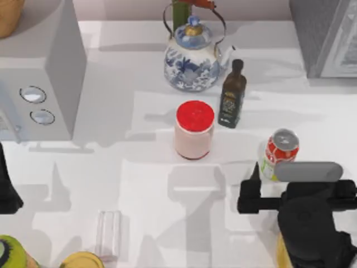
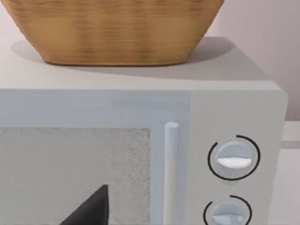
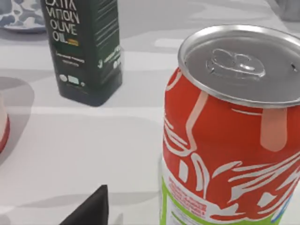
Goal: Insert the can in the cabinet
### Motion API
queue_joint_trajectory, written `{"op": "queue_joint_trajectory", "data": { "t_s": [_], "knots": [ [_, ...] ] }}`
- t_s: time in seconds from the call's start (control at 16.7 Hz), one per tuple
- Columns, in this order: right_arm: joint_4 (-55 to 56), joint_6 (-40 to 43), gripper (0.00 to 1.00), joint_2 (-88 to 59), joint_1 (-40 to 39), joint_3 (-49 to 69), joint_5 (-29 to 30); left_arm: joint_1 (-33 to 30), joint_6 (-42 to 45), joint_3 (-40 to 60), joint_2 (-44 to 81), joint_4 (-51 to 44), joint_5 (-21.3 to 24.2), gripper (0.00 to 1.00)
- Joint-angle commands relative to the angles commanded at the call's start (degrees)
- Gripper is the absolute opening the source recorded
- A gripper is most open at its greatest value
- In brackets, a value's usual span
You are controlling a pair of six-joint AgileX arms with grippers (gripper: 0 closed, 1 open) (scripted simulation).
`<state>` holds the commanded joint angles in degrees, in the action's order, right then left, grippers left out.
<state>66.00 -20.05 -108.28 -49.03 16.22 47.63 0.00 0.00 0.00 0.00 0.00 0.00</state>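
1. White tabletop [image 1: 139, 184] fills the scene, with a pale wall behind it at twelve o'clock.
2. At about four o'clock from the table's centre stands the small red drinks can [image 1: 280, 153] with white lettering, a yellow-green lower band and a silver top, upright on the table.
3. The right gripper [image 1: 262, 192] sits just beside the can at its six o'clock, black and low over the table; whether its fingers are spread or closed I cannot tell, and nothing shows them around the can.
4. The right wrist view shows the can [image 3: 232, 140] close up, upright, with one dark fingertip [image 3: 89, 208] apart from it.
5. The large boxy cabinet [image 1: 326, 36] with a dark grey speckled top and paler grey panelled front stands at two o'clock, well apart from the can.
6. A pink jar with a red lid [image 1: 194, 131] stands at the centre; a dark green olive oil bottle [image 1: 232, 95] is at its one o'clock, and a blue-and-white china teapot [image 1: 192, 58] at twelve.
7. A plain light-grey box with two round dials [image 1: 42, 72] stands at ten o'clock, carrying a woven basket [image 2: 117, 28].
8. The left gripper [image 1: 6, 184] is parked at the table's nine o'clock edge, facing that box; its finger state cannot be told.
9. A clear glass [image 1: 107, 234] lies at seven o'clock.
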Motion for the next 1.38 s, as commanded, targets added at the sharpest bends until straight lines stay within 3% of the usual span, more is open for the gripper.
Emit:
{"op": "queue_joint_trajectory", "data": {
  "t_s": [0.36, 0.78, 1.32, 1.38],
  "knots": [
    [0.01, 0.75, 1.0, 0.06, 1.12, 0.65, -0.97, 0.0, 0.0, 0.0, 0.0, 0.0, 0.0, 1.0],
    [2.07, 5.74, 1.0, -6.09, 10.34, 8.23, -9.34, 0.0, 0.0, 0.0, 0.0, 0.0, 0.0, 1.0],
    [5.39, 5.42, 1.0, -10.9, 9.8, 9.31, -8.78, 0.0, 0.0, 0.0, 0.0, 0.0, 0.0, 1.0],
    [5.39, 5.42, 0.92, -10.9, 9.8, 9.31, -8.78, 0.0, 0.0, 0.0, 0.0, 0.0, 0.0, 1.0]
  ]
}}
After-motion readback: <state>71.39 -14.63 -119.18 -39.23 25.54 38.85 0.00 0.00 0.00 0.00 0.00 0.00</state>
